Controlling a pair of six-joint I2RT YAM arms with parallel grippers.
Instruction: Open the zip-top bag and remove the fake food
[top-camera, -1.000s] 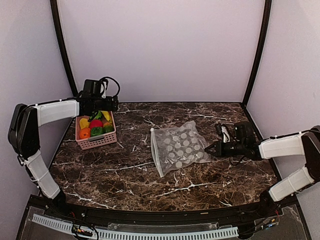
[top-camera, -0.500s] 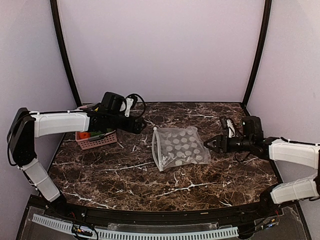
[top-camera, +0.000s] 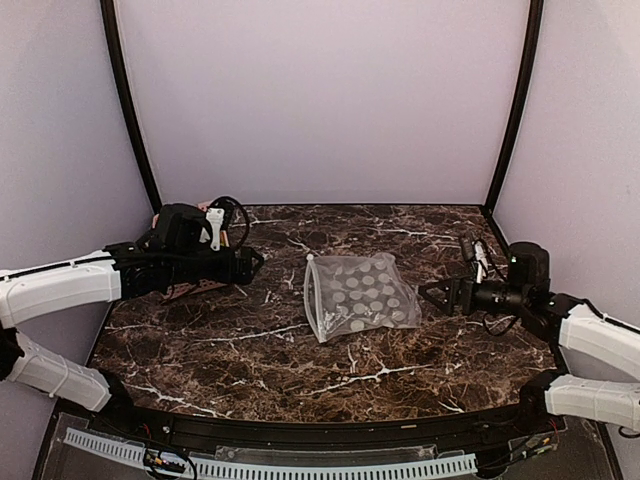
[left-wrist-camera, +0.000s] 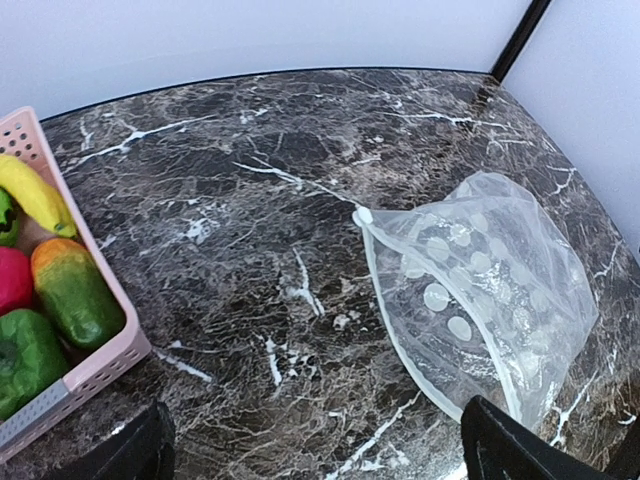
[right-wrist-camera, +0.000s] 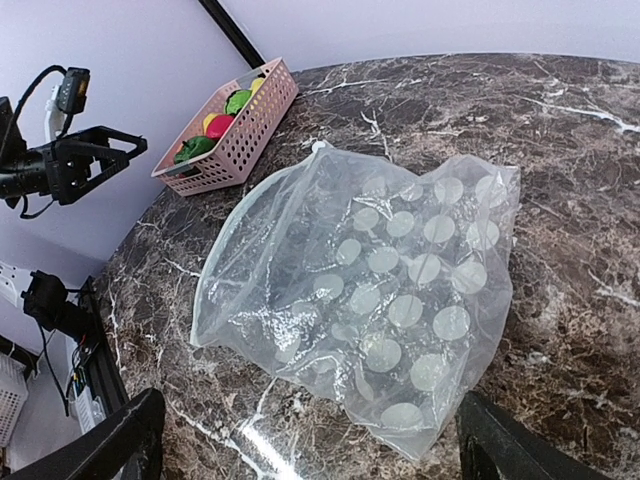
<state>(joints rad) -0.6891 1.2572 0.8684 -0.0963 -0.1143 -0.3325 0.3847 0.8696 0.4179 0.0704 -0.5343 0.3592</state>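
Observation:
The zip-top bag (top-camera: 360, 295) lies flat in the middle of the marble table, clear with pale dots, its white zip edge (left-wrist-camera: 400, 330) facing left and gaping. Nothing shows inside it (right-wrist-camera: 380, 290). The fake food sits in the pink basket (left-wrist-camera: 100, 310): a yellow banana (left-wrist-camera: 35, 195), a red ball (left-wrist-camera: 12, 280), an orange-green piece (left-wrist-camera: 75, 290) and a green piece (left-wrist-camera: 25, 355). My left gripper (top-camera: 252, 264) hangs open between basket and bag, holding nothing. My right gripper (top-camera: 430, 294) is open just right of the bag, apart from it.
The pink basket (right-wrist-camera: 235, 125) stands at the table's back left, largely hidden behind my left arm in the top view. Purple walls with black corner poles (top-camera: 510, 110) close in the table on three sides. The table's near edge carries the arm bases.
My right gripper opened, let go of the bag's right corner and drew back to the right. The bag settled flat. My left arm swung from over the basket toward the bag.

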